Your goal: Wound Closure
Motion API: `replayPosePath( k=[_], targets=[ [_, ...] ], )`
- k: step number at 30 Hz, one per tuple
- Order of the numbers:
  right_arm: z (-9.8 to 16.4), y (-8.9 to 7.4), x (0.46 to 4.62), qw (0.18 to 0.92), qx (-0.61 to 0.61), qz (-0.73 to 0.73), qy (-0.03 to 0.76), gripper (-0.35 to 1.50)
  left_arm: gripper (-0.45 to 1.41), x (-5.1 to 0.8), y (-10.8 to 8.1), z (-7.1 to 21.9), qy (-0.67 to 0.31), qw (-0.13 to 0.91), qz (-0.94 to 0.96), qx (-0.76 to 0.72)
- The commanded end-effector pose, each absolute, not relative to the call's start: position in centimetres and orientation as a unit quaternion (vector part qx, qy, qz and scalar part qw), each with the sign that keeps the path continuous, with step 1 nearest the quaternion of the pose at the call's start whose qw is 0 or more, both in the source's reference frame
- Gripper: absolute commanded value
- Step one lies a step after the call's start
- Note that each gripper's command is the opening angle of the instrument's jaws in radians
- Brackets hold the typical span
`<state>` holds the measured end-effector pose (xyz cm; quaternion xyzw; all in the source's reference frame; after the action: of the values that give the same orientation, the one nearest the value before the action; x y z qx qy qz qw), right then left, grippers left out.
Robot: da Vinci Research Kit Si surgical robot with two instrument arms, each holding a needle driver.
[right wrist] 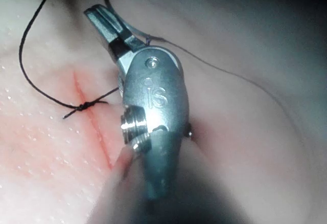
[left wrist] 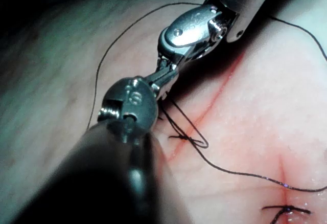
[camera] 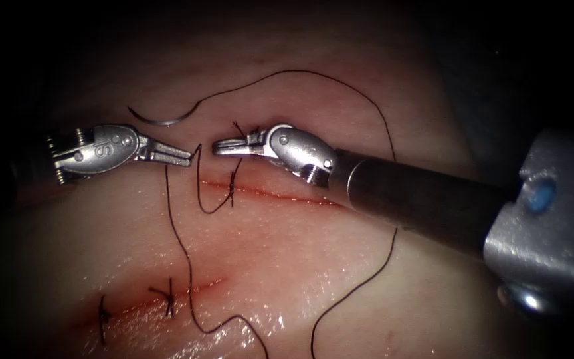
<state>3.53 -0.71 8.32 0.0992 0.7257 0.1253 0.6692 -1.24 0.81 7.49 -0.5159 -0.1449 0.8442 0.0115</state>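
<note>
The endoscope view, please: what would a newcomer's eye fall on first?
Two tools meet tip to tip above the upper cut: the left tool, jaws shut on the dark thread, and the right tool, jaws shut. The curved needle lies free on the tissue above the left tool, not in it.

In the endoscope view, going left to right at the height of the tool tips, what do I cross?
Left tool, jaws shut on thread → right tool, jaws shut and holding nothing visible → its shaft. The needle lies free on the tissue above the cut.
</note>
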Motion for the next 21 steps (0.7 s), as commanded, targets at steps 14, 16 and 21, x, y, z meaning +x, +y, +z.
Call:
replayPosePath(
  k=[14, 16, 21],
  targets=[
    [8.55, -0.92, 4.11, 0.633, 0.124, 0.111, 0.756, -0.35, -0.45, -1.27, 0.95, 7.72, -0.173, -0.039, 0.841, -0.511],
    [8.56, -0.94, 4.17, 0.626, 0.130, 0.110, 0.761, -0.35, -0.45, -1.26, 0.95, 7.73, -0.173, -0.040, 0.841, -0.511],
    [8.50, -0.94, 4.18, 0.602, 0.146, 0.106, 0.778, -0.35, -0.45, -1.22, 0.99, 7.77, -0.173, -0.042, 0.841, -0.510]
  ],
)
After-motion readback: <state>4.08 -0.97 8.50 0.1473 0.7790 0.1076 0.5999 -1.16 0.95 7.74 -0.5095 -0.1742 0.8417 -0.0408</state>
